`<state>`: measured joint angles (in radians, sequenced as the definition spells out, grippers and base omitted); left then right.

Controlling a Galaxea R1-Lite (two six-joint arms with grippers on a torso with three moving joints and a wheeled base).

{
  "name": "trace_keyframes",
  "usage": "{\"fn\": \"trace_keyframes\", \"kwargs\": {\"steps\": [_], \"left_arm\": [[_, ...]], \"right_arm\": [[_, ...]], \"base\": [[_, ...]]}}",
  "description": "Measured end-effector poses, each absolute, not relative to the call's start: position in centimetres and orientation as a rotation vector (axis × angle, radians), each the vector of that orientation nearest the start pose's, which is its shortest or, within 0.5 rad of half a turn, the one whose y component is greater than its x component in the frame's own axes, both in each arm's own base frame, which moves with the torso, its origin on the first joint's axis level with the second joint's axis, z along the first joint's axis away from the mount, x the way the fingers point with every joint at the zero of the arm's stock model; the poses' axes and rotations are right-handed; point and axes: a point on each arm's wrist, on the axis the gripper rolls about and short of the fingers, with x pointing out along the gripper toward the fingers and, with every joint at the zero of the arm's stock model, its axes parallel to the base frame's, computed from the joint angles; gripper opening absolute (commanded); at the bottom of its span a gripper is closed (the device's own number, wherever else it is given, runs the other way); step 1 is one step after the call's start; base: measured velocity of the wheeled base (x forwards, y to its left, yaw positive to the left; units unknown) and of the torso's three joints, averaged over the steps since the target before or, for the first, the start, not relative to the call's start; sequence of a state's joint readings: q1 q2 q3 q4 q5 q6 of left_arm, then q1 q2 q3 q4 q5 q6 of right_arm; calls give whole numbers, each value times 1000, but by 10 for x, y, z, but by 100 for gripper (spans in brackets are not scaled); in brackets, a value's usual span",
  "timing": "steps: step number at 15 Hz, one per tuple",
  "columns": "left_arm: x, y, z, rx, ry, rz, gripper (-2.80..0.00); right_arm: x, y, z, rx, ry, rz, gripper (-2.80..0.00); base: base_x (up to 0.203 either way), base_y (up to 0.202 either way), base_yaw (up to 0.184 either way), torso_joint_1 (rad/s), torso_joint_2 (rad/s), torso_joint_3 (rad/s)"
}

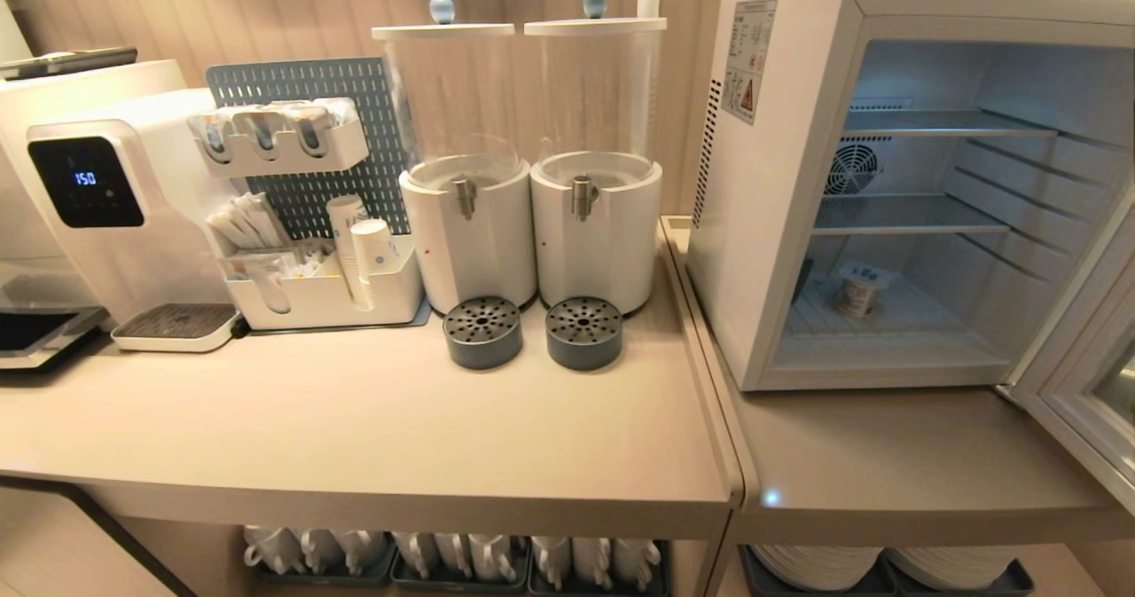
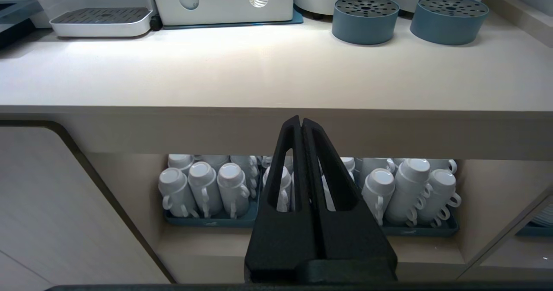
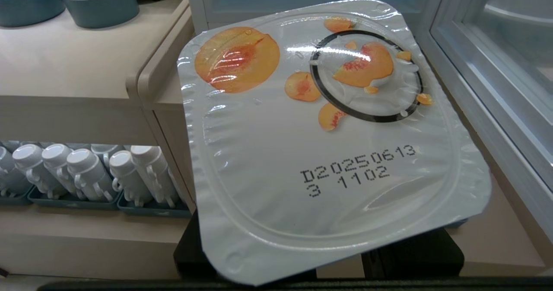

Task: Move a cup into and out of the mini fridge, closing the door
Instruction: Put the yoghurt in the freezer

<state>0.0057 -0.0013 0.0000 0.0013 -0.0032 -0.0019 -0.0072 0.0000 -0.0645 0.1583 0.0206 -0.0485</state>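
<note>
The right claw (image 3: 319, 256) holds a peach yogurt cup (image 3: 328, 139) part-way shut, low in front of the open fridge (image 1: 887, 180) — it could bump the counter (image 1: 887, 455) edge or the wide-open door (image 1: 1082, 384) and slip — the left claw (image 2: 301, 129) is shut and empty.

Fridge (image 1: 780, 224) sits on counter (image 1: 887, 464), door (image 1: 1077, 375) swung open at its right. Inside fridge: one cup (image 1: 858, 294) on bottom shelf, fan (image 1: 851, 168) at back. Left of fridge: two dispensers (image 1: 532, 162), a drip cup (image 1: 532, 331) in front of each. Further left: organizer (image 1: 310, 216), then water machine (image 1: 97, 198). Mugs (image 1: 443, 557) below counter.
</note>
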Motion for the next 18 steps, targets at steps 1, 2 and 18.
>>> {"fn": "trace_keyframes", "kwargs": {"steps": [1,2,18], "left_arm": [[-23,0,75,-2,0,3,-280],[-23,0,75,-2,0,3,-280],[-23,0,75,-1,0,3,-280]], "right_arm": [[-28,1,77,-45,89,15,-280],[-28,1,79,-44,75,13,-280],[161,7,223,-18,309,363,-280]], "base": [[0,0,0,0,0,0],[0,0,0,0,0,0],[0,0,0,0,0,0]]}}
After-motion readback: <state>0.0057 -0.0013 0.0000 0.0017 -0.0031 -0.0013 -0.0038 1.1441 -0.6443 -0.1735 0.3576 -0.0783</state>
